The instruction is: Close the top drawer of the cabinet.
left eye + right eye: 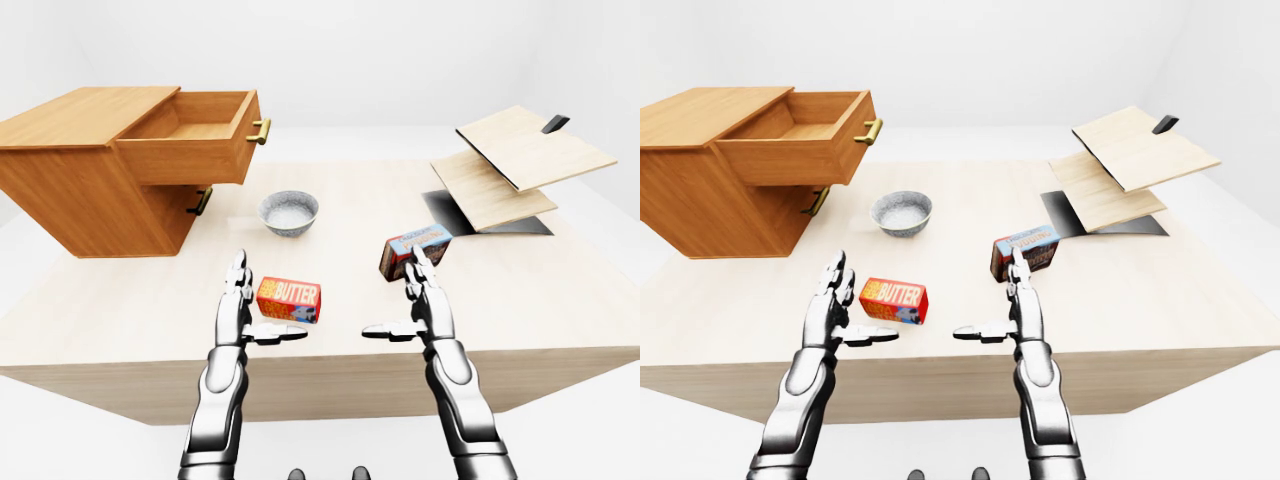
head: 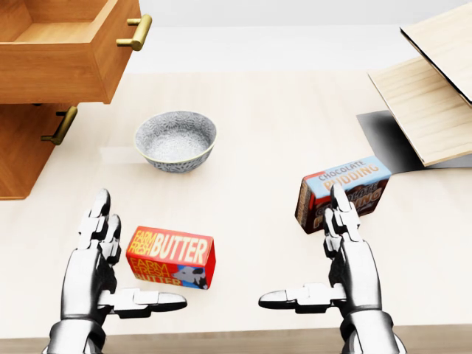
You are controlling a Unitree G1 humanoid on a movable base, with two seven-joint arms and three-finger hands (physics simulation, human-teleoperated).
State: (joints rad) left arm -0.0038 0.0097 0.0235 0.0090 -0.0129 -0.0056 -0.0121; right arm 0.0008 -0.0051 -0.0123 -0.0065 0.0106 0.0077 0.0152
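Observation:
A wooden cabinet (image 1: 70, 175) stands at the table's upper left. Its top drawer (image 1: 195, 140) is pulled far out and looks empty, with a brass handle (image 1: 260, 131) on its face; the lower drawer's handle (image 1: 201, 201) sits flush below. My left hand (image 1: 245, 310) hovers open near the table's lower edge, well below the drawer, fingers up and thumb out. My right hand (image 1: 412, 305) is open the same way, further right. Neither touches anything.
A red butter box (image 2: 171, 257) lies between my hands. A chocolate pudding box (image 2: 344, 192) stands just beyond the right hand. A grey bowl (image 2: 175, 141) sits below the drawer front. Stacked wooden boards (image 1: 515, 160) hang over a dark patch at the upper right.

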